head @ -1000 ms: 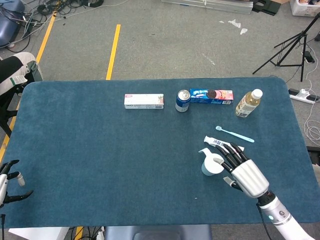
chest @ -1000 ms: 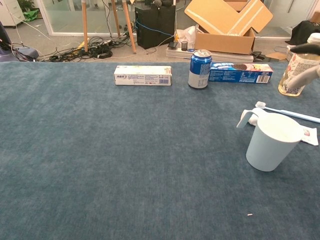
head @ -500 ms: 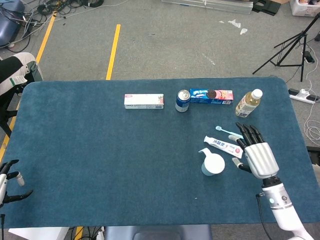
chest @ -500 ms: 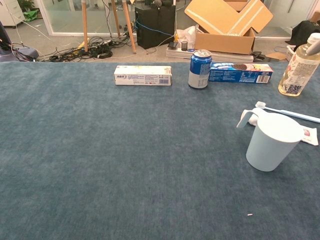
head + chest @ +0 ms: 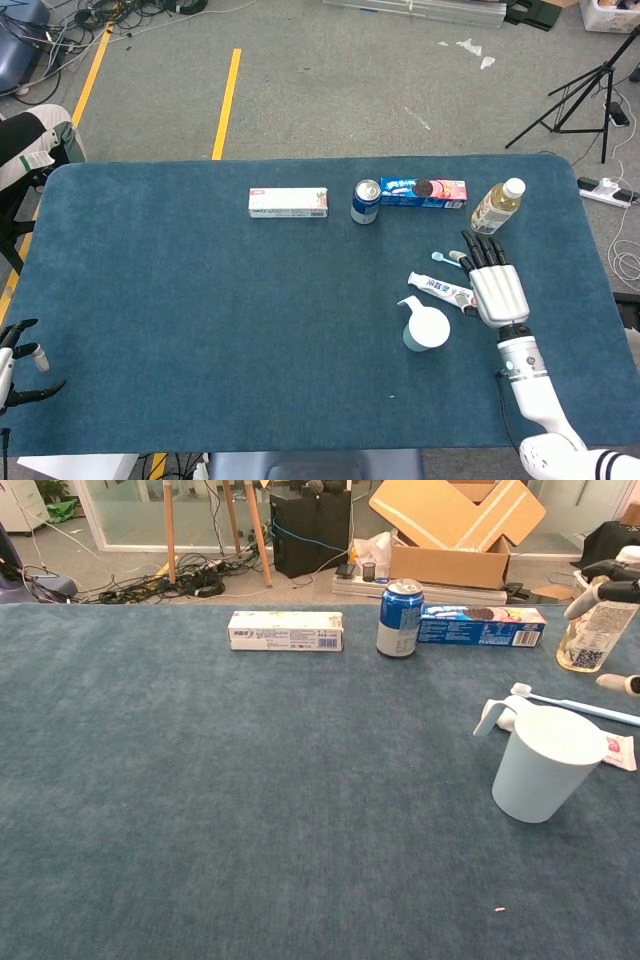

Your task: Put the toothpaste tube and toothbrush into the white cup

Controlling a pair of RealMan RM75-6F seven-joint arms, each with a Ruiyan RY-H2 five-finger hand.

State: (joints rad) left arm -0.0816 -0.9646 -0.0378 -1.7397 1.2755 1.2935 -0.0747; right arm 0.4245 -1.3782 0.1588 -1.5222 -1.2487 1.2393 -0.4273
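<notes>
The white cup (image 5: pixel 425 331) stands upright on the blue table at the right, its handle toward the far left. In the chest view the cup (image 5: pixel 545 763) is empty. The toothpaste tube (image 5: pixel 441 290) lies flat just behind it. Beyond the tube lies the light blue toothbrush (image 5: pixel 443 258), (image 5: pixel 578 707), with its handle hidden under my right hand (image 5: pixel 496 285). That hand is flat with its fingers stretched toward the far side and holds nothing. Three of its fingertips (image 5: pixel 612 574) show at the chest view's right edge. My left hand (image 5: pixel 16 366) hangs with fingers apart off the near left corner.
Along the far side stand a toothpaste box (image 5: pixel 288 203), a blue can (image 5: pixel 366 202), a cookie box (image 5: pixel 423 192) and a bottle of yellow drink (image 5: pixel 496 208). The table's right edge (image 5: pixel 600 280) runs close to my right hand.
My right hand has moved from over the cup away to the far right, and now lies over the toothbrush handle. Cup, tube and left hand have not moved.
</notes>
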